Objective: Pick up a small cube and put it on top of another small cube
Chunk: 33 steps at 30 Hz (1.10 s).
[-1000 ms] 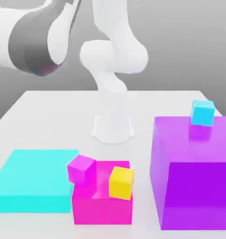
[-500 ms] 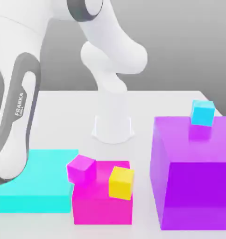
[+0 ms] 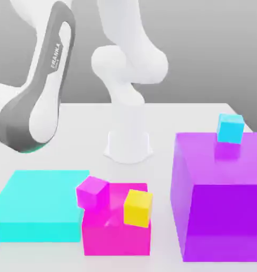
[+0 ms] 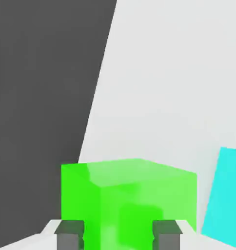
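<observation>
Gripper [image 4: 118,235] closed on green cube [image 4: 139,207], one pad at either side of it in the hand view; how square or firm the hold is, can't tell. Task's thing is right at the fingertips, turned at an angle to the jaws; no long axis, it's a cube. Single arm, so no choice of hand. Next out, cyan slab [image 3: 37,231], near the held cube. Past the slab, toward the exterior view's right, magenta cube [image 3: 92,193] then yellow cube [image 3: 137,208], both on pink block [image 3: 116,239]. Farthest: small cyan cube [image 3: 230,128] on tall purple block [image 3: 221,223]. Which cube is the target, unclear. Move likely needs lift, then carry across the slab; magenta and yellow sit close, so watch for bumps. Pale table [image 3: 162,119] under all, its edge near the gripper.
</observation>
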Available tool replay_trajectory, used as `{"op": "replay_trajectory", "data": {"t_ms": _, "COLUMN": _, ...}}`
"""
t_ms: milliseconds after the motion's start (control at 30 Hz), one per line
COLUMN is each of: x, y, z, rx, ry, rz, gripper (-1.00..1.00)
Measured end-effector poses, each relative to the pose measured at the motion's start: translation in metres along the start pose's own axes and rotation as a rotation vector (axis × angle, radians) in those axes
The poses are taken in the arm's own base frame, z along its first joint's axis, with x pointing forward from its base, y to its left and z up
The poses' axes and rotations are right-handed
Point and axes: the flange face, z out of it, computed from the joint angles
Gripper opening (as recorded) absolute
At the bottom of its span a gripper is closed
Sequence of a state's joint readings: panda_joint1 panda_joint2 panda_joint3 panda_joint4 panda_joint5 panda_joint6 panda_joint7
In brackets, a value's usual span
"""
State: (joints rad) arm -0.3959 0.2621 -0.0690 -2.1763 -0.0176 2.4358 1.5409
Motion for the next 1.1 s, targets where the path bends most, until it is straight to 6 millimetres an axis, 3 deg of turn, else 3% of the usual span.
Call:
{"op": "replay_trajectory", "data": {"t_ms": 267, "x": -0.065, "y": 0.076, "z": -0.054, "rx": 0.003, "ry": 0.004, "rz": -0.361, "gripper": -1.00}}
{"op": "replay_trajectory", "data": {"t_ms": 533, "x": -0.098, "y": 0.163, "z": -0.082, "rx": 0.013, "ry": -0.023, "rz": -0.693, "gripper": -1.00}}
{"op": "replay_trajectory", "data": {"t_ms": 600, "x": -0.103, "y": 0.173, "z": -0.071, "rx": 0.015, "ry": -0.029, "rz": -0.738, "gripper": -1.00}}
{"op": "replay_trajectory", "data": {"t_ms": 700, "x": -0.105, "y": 0.176, "z": -0.035, "rx": 0.014, "ry": -0.029, "rz": -0.751, "gripper": -1.00}}
{"op": "replay_trajectory", "data": {"t_ms": 733, "x": -0.105, "y": 0.177, "z": -0.024, "rx": 0.014, "ry": -0.029, "rz": -0.752, "gripper": 1.00}}
{"op": "replay_trajectory", "data": {"t_ms": 967, "x": -0.105, "y": 0.177, "z": -0.023, "rx": 0.014, "ry": -0.027, "rz": -0.753, "gripper": 1.00}}
{"op": "replay_trajectory", "data": {"t_ms": 1100, "x": -0.104, "y": 0.177, "z": -0.067, "rx": 0.014, "ry": -0.027, "rz": -0.753, "gripper": 1.00}}
